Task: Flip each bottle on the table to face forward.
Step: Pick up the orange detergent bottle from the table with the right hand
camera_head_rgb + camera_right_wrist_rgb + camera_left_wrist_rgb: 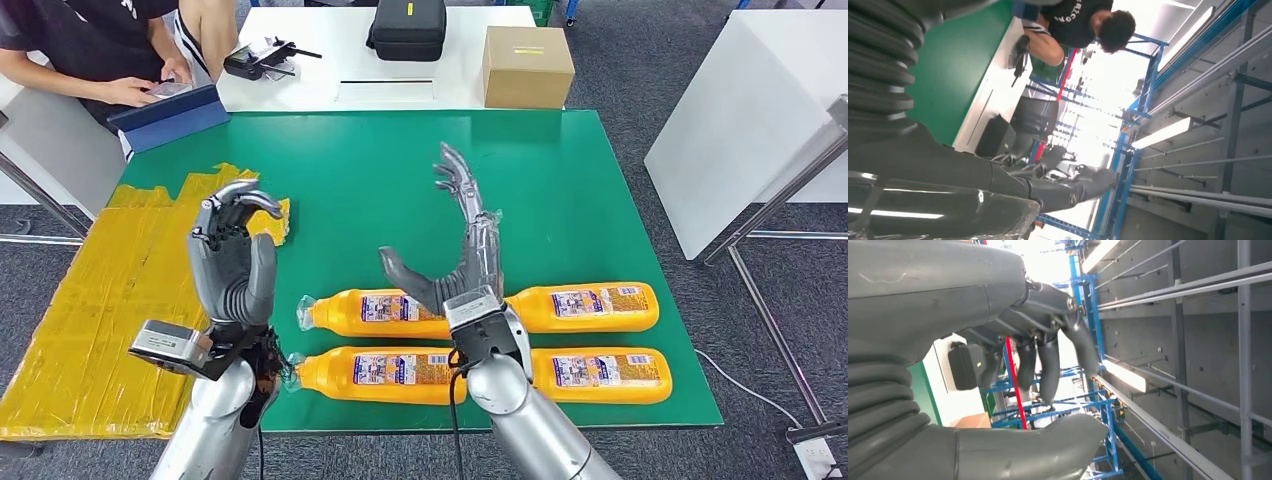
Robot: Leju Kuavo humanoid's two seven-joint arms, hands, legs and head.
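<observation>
Both hands are raised above the green table (pixel 560 180) and hold nothing. Left hand (pixel 235 255) stands upright over the table's near left part, its fingers (pixel 240 200) curled over at the top toward the palm, closed on nothing; in the left wrist view the same hand (pixel 998 315) shows dark fingers (pixel 1048 365) bent down toward the thick grey thumb (pixel 1038 445), with a gap between them. Right hand (pixel 465 245) rises near the table's middle, fingers (pixel 455 180) stretched up and apart and the thumb (pixel 405 275) splayed out to the left, open; the right wrist view shows it (pixel 998 185) extended toward the room's ceiling.

By size, the table comes first. On its left side lies a crumpled yellow sheet (pixel 90 300), spilling over the table's left edge. Beyond the far edge stands a white table (pixel 340 50) carrying a cardboard box (pixel 527 66), a black case (pixel 407 28) and a black handheld device (pixel 258 58). A person (pixel 90 40) sits at the far left corner, hands on a blue tablet case (pixel 170 115).

Four orange bottles lie flat on their sides near the table's front edge, in two rows of two, labels up. Far-left bottle (pixel 370 313) and near-left bottle (pixel 375 374) have their caps pointing left; far-right bottle (pixel 590 306) and near-right bottle (pixel 600 374) lie just to their right, partly behind the right forearm (pixel 520 410).
</observation>
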